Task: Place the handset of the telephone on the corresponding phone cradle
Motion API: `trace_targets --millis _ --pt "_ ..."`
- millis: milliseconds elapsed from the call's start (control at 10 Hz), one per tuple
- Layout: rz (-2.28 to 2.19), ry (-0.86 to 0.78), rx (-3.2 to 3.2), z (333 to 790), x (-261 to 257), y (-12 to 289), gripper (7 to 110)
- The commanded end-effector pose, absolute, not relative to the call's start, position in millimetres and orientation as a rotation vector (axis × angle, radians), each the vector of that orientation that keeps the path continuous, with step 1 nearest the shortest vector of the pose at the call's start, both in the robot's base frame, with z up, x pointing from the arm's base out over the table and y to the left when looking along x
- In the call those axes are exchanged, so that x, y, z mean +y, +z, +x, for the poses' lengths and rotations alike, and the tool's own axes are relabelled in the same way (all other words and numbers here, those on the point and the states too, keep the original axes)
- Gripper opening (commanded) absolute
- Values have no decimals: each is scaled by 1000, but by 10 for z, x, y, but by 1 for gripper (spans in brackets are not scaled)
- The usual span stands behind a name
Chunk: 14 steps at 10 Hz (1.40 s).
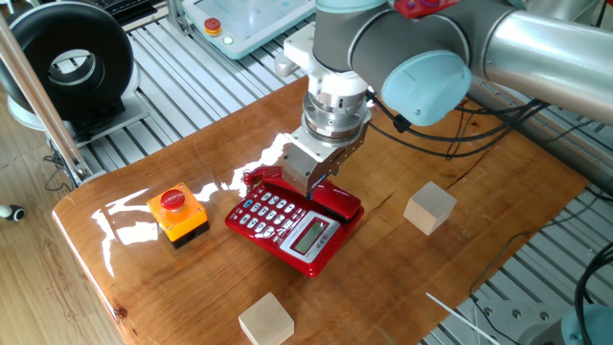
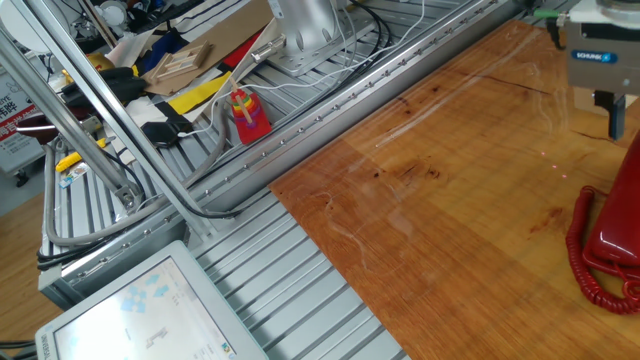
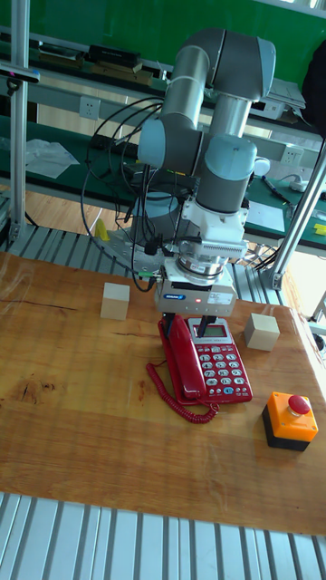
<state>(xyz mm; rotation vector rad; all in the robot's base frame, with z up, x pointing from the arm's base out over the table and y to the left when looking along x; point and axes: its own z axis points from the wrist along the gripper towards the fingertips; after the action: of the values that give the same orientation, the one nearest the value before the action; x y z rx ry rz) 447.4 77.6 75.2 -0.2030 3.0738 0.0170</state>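
Note:
The red telephone (image 3: 225,364) sits mid-table with its keypad (image 1: 272,211) and grey screen facing up. Its handset (image 3: 184,361) lies along the base beside the keypad, covering the phone cradle, and the coiled cord (image 3: 174,395) loops off its near end. My gripper (image 3: 188,324) hangs just above the handset's far end, open, with nothing between its fingers. From one fixed view the gripper (image 1: 308,189) hides the handset's middle; the handset (image 1: 335,201) shows on either side. The other fixed view catches one finger (image 2: 615,116) above the handset (image 2: 612,238).
An orange box with a red button (image 1: 177,213) stands left of the phone. Two wooden cubes rest on the table, one (image 1: 429,207) to the right and one (image 1: 265,319) near the front edge. Metal rails and cables border the wooden tabletop (image 2: 450,200).

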Motion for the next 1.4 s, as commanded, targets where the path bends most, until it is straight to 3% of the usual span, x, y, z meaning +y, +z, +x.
trace_targets --millis 0,700,800,1300 --pt "-194 47 3070 4356 801 834 66" --pt "-159 -24 3093 4242 717 848 66" --pt "-136 -35 3098 4235 698 848 44" --pt "30 47 3108 4214 825 848 44"
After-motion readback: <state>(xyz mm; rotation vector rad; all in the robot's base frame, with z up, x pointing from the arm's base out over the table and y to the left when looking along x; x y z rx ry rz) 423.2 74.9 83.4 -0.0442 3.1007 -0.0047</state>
